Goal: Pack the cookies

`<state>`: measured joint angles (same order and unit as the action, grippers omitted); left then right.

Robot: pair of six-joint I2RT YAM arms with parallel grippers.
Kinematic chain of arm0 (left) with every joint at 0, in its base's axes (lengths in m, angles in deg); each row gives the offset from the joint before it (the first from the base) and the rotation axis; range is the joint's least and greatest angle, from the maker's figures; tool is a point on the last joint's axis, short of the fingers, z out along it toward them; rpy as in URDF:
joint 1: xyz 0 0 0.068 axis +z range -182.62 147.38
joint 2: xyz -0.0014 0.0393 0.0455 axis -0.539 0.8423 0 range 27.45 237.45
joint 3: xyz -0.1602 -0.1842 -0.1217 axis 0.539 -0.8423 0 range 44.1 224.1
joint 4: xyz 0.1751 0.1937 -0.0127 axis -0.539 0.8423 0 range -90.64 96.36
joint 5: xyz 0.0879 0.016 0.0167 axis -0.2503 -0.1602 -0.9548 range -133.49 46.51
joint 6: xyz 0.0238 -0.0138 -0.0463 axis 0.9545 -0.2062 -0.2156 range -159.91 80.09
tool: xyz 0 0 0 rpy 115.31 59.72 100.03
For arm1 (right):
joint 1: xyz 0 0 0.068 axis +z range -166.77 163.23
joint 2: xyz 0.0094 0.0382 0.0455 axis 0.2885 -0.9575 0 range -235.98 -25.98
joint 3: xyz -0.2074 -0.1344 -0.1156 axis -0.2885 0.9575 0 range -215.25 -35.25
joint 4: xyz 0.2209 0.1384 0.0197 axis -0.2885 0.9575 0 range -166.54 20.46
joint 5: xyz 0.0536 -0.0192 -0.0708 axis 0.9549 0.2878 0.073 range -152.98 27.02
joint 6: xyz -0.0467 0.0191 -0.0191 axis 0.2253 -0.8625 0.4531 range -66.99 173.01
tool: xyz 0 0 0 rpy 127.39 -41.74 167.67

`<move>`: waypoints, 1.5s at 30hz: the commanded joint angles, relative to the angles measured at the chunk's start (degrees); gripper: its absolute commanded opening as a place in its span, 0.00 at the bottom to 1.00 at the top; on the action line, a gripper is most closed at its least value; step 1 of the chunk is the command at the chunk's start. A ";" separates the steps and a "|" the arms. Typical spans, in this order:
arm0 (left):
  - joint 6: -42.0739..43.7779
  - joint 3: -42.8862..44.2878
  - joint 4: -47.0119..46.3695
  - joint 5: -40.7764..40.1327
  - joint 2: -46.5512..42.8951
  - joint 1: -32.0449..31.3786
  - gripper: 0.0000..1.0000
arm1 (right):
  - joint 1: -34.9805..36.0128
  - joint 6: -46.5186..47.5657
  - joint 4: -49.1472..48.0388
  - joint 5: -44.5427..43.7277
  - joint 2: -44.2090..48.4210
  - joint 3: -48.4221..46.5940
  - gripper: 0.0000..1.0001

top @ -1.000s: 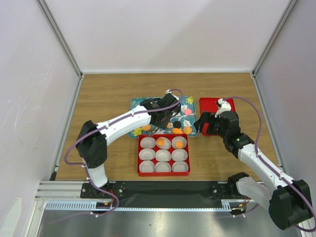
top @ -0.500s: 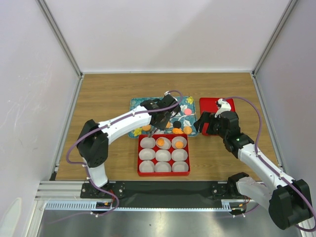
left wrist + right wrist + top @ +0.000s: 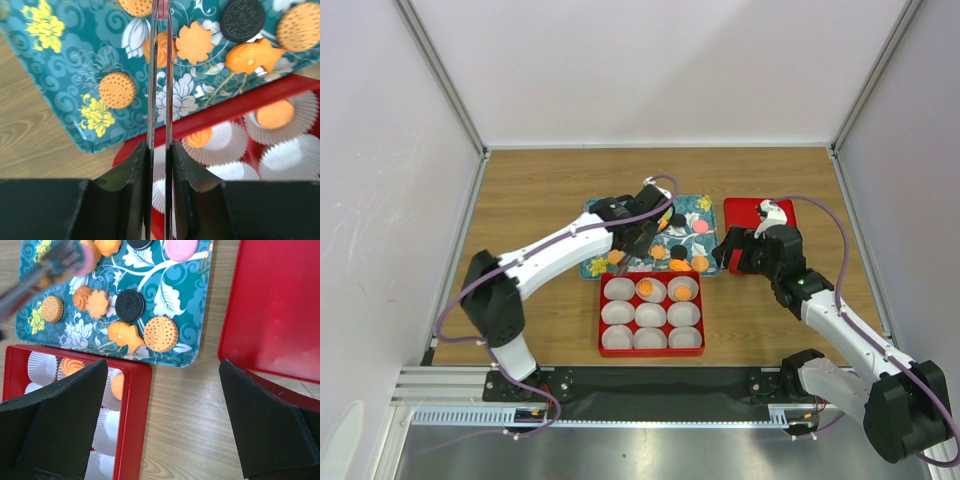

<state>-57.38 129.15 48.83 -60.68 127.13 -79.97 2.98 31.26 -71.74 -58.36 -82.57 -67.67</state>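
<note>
A wood-grain surface (image 3: 540,190) lay inside a booth closed in by plain white panels: a back wall (image 3: 660,70), a left wall (image 3: 380,200) and a right wall (image 3: 915,180). Silver metal posts (image 3: 440,75) ran along the rear corners. A slotted aluminium rail (image 3: 450,385) edged the near side, with grey sheet metal (image 3: 640,455) beyond it. The light was even and soft.

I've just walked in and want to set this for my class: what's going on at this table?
The left claw is shut on thin tongs, whose tips hold a pink cookie above the teal tray. More cookies lie on that tray. The red box beside it holds nine paper cups, two of them with an orange cookie inside. The right claw hangs open and empty between the tray and a red lid.
</note>
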 commanded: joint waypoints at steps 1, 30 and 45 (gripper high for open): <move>-0.19 0.91 1.59 0.40 -8.88 0.33 0.24 | -0.15 0.93 -2.07 0.21 -0.27 -0.45 1.00; -6.17 -23.36 11.79 5.59 -38.68 -4.59 0.26 | 0.38 0.75 -2.60 0.91 -2.11 -0.80 0.99; -6.78 -26.35 10.12 5.94 -38.24 -6.44 0.28 | 0.29 0.84 -2.51 0.74 -2.02 -0.71 1.00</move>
<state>-63.35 103.08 61.12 -55.17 89.19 -85.65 3.04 31.26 -72.16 -57.70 -84.58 -67.67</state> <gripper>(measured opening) 0.285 0.994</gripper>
